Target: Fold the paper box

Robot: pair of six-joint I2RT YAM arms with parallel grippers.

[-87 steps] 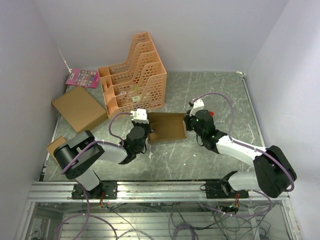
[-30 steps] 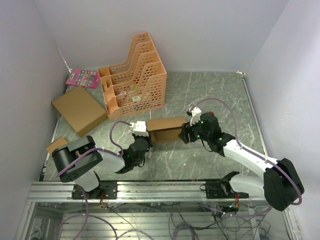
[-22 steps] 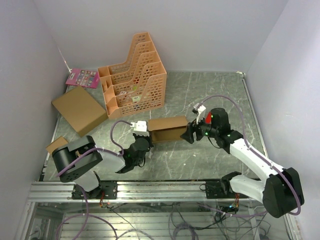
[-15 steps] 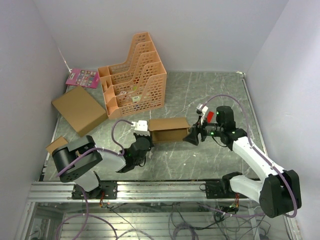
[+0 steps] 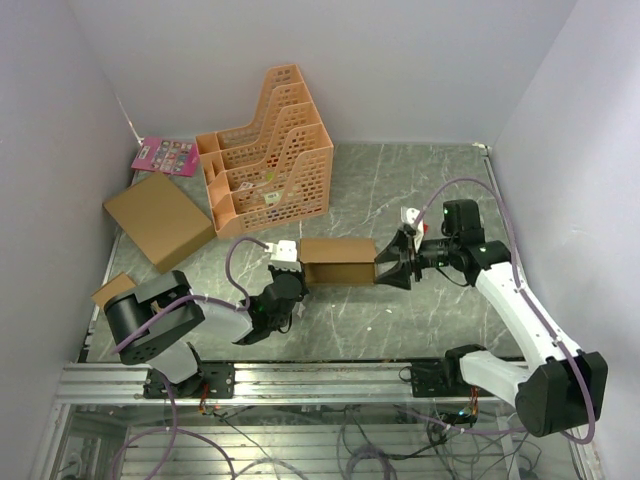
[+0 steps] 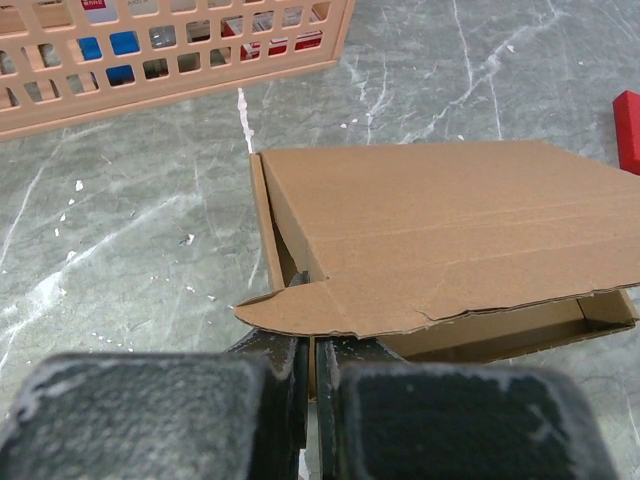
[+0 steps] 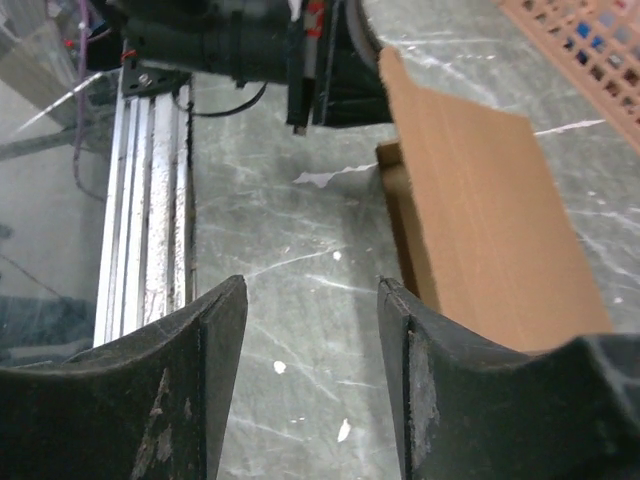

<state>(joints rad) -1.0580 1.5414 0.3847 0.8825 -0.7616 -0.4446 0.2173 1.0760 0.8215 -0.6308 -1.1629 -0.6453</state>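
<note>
The paper box (image 5: 338, 262) lies mid-table, its brown lid panel (image 6: 450, 225) folded down over the shallow body. My left gripper (image 5: 291, 273) is at the box's left end. In the left wrist view its jaws (image 6: 311, 350) are shut on a thin cardboard edge under the rounded flap. My right gripper (image 5: 383, 270) sits at the box's right end, open. In the right wrist view its fingers (image 7: 225, 320) straddle bare tabletop, with the box (image 7: 480, 200) just beside the right finger. Nothing is between them.
An orange mesh file rack (image 5: 265, 150) stands behind the box. A larger flat cardboard box (image 5: 158, 218), a small one (image 5: 112, 290) and a pink card (image 5: 165, 154) lie at the left. A red block (image 6: 628, 130) sits right of the box. The aluminium rail (image 5: 320, 378) runs along the near edge.
The lid has come down over the box, which was open before. My right gripper has drawn back rightward off the box's right end. The left gripper keeps its hold.
</note>
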